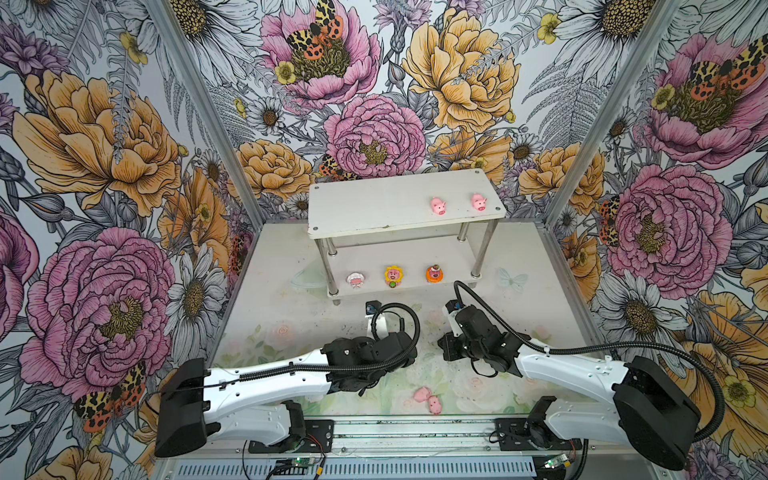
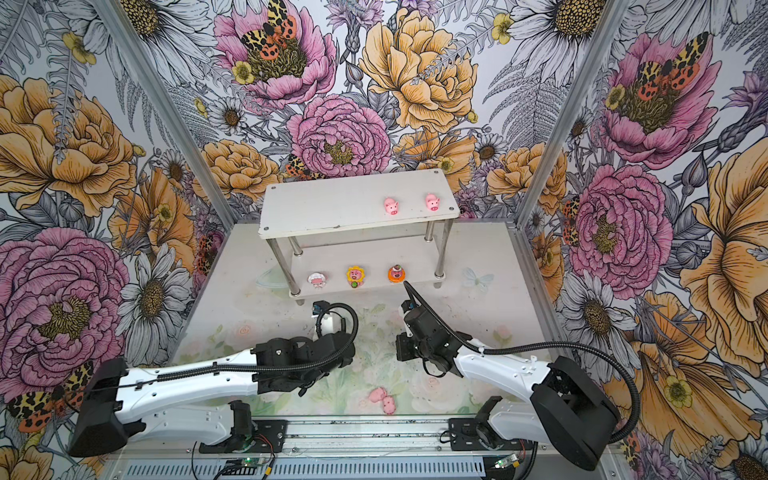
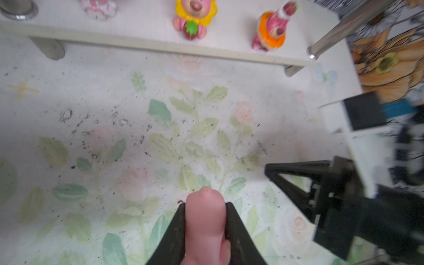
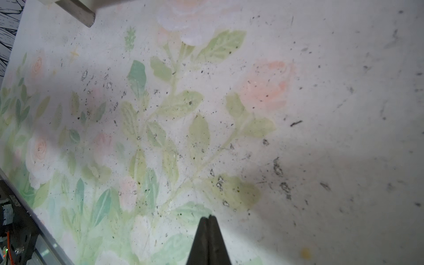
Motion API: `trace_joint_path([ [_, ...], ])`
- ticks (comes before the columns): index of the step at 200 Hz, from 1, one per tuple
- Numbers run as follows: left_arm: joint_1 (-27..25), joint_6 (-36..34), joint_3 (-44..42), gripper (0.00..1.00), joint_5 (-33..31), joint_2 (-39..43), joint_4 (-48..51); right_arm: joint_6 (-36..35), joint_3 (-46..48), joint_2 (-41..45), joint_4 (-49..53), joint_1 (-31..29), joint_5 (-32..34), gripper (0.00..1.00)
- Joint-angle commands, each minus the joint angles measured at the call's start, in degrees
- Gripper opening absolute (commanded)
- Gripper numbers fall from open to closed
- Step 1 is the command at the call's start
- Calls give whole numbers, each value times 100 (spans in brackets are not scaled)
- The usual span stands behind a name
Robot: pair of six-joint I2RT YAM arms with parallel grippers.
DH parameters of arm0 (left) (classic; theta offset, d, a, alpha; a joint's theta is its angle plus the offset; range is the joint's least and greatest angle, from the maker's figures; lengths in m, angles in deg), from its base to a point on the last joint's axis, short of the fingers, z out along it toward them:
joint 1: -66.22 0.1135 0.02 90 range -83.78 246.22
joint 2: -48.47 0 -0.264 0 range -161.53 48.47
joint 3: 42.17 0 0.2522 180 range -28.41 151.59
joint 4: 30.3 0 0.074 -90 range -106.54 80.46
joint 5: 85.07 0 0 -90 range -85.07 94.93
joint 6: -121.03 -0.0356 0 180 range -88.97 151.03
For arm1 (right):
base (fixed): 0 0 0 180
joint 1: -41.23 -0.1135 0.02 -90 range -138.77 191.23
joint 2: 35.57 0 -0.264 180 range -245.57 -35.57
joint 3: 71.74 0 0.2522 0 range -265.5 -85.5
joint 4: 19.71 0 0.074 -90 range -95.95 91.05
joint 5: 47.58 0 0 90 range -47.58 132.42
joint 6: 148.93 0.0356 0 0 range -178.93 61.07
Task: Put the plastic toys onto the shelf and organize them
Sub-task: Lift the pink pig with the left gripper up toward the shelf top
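Note:
The white two-tier shelf [image 1: 365, 203] stands at the back. Two pink pigs [image 1: 437, 205] [image 1: 478, 202] sit on its top tier. On the lower tier stand the white-hooded figure [image 1: 356, 280], the sunflower figure [image 1: 393, 276] and the orange figure [image 1: 434, 273]. Two more pink pigs [image 1: 422, 394] [image 1: 434, 404] lie touching on the table near the front edge. In the left wrist view my left gripper [image 3: 205, 204] is shut on another pink pig [image 3: 204, 224], held above the table in front of the shelf. My right gripper [image 4: 208, 216] is shut and empty, low over the table beside the left one.
Shiny metal legs [image 1: 330, 266] hold up the shelf. Flower-printed walls close in the table [image 1: 270, 291] on three sides. The right arm's fingers [image 3: 298, 167] show close to my left gripper. A metal rail [image 1: 415, 428] runs along the front edge.

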Motion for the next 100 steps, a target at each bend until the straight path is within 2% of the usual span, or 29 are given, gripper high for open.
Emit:
trace_joint_path([
  [1,316,-1029,1297,29,-661,-152,1348,-271,156,-89,-166,34,136,1],
  [46,753,-2407,3772,29,-947,-1292,1765,-370,232,-231,-323,34,-50,0],
  [100,1177,-3569,6274,30,-1069,-2797,1834,-210,244,-371,-431,33,-413,0],
])
